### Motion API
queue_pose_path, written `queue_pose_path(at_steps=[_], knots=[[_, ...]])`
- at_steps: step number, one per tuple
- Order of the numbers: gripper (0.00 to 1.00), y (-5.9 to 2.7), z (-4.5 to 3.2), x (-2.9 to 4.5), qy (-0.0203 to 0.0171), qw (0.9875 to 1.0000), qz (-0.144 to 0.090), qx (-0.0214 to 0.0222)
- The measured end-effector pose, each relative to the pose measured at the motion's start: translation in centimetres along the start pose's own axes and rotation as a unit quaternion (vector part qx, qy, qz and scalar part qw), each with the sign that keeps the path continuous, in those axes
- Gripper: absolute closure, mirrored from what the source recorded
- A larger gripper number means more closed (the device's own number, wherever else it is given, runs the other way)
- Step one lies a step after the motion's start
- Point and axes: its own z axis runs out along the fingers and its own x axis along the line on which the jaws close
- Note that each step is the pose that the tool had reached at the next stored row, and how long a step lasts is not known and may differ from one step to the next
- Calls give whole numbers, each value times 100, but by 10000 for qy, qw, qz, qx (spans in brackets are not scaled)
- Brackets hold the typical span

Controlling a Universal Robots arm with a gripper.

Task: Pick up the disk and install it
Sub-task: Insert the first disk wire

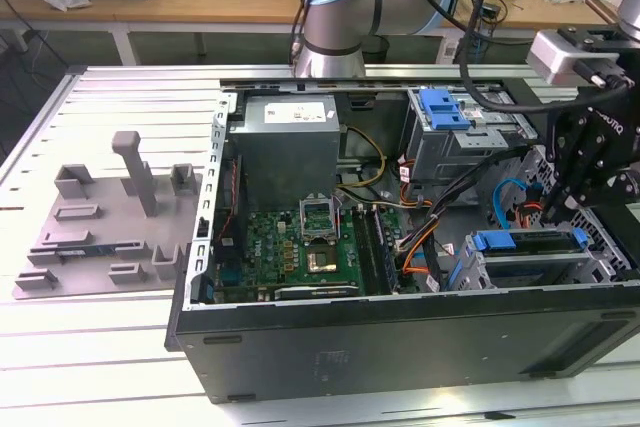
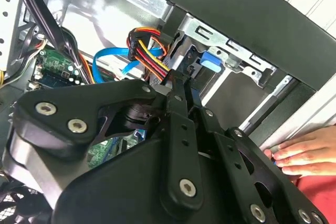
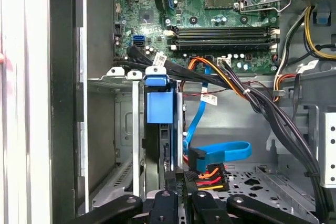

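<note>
The disk (image 1: 530, 240) stands on edge in the metal drive bay (image 1: 520, 277) at the front corner of the open computer case, on the exterior view's right. Its blue carrier (image 3: 157, 106) runs along the top, and the carrier's tab (image 2: 209, 61) pokes out of the bay. My black gripper (image 1: 560, 212) hangs over the disk's cable end. In both wrist views its fingertips (image 3: 176, 182) sit close together, shut (image 2: 185, 90), right at that end of the disk. I cannot tell whether they touch it.
A blue data cable (image 3: 220, 153) and a red-yellow power plug (image 3: 207, 172) lie beside the disk's end. A person's hand (image 2: 304, 153) rests outside the case wall. A blue latch (image 1: 445, 107) tops the upper drive cage. The motherboard (image 1: 310, 247) fills the middle; a grey fixture plate (image 1: 100, 217) lies on the exterior view's left.
</note>
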Motion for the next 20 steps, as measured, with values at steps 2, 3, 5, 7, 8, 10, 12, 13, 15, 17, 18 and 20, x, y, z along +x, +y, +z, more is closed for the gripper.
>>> queue_pose_path(at_steps=[2,3,5,7,8,10,12,13,15,17,18,20], knots=[[83,8,6,105,-174,9998,-26,1],[83,9,7,115,-207,9998,-31,1],[83,10,7,120,-221,9998,-31,1],[83,10,7,121,-224,9997,-31,1],[83,10,7,121,-223,9997,-31,1],[83,10,8,129,-224,9997,-31,1],[83,10,8,137,-224,9997,-31,1],[83,10,8,138,-224,9997,-31,1],[83,10,9,149,-225,9997,-31,1],[83,10,9,154,-224,9997,-31,1],[83,10,11,155,-224,9997,-31,1],[83,10,12,155,-223,9997,-31,1]])
